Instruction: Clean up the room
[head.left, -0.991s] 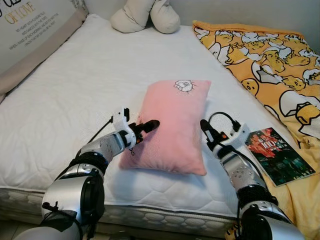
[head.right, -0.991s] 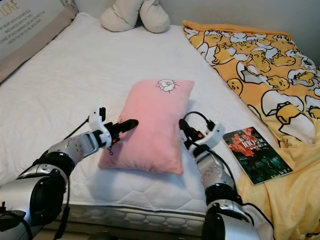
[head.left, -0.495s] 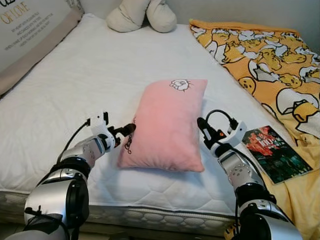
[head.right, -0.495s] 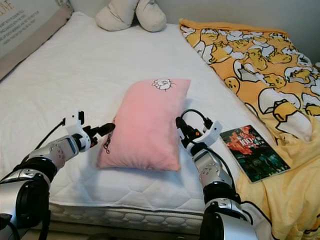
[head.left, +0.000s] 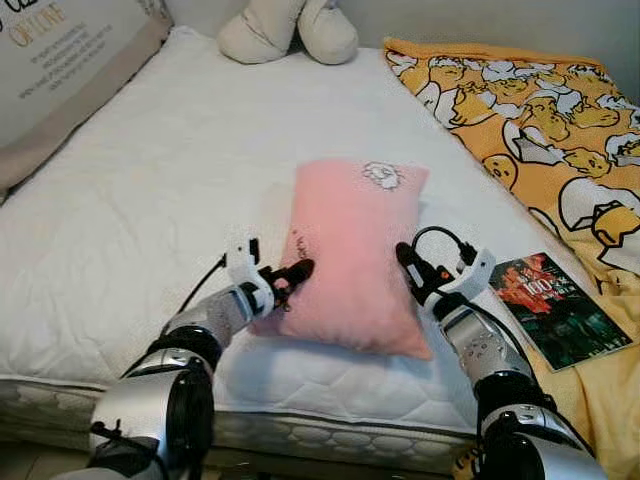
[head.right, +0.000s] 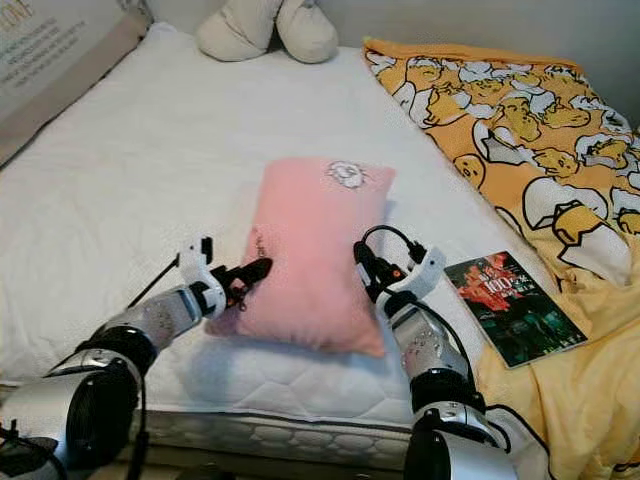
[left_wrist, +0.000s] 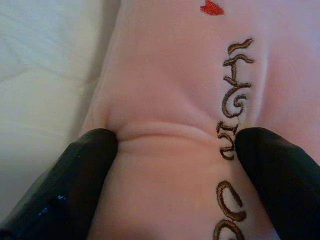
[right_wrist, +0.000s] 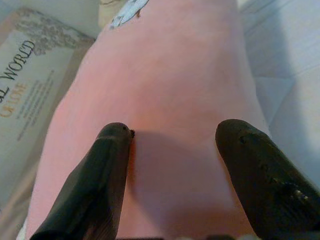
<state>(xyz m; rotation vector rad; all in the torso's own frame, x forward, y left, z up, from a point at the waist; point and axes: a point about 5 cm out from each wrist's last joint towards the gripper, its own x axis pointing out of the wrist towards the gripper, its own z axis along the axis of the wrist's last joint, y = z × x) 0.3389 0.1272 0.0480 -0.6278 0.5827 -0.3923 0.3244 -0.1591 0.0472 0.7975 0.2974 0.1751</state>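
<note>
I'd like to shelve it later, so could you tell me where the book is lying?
The book lies on the bed's near right side, at the yellow blanket's edge, just right of the right gripper.

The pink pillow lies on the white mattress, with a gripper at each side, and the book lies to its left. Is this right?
Not quite: the book lies to the right of the pink pillow, beside the right gripper, as the left eye view shows. The rest is right, left gripper included.

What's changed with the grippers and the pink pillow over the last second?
The left gripper, which had backed off the pink pillow half a second ago, is back against its left edge, fingers open and pressing into the fabric. The pillow now looks raised on that side. The right gripper stays open at the pillow's right edge. The book lies where it was.
</note>
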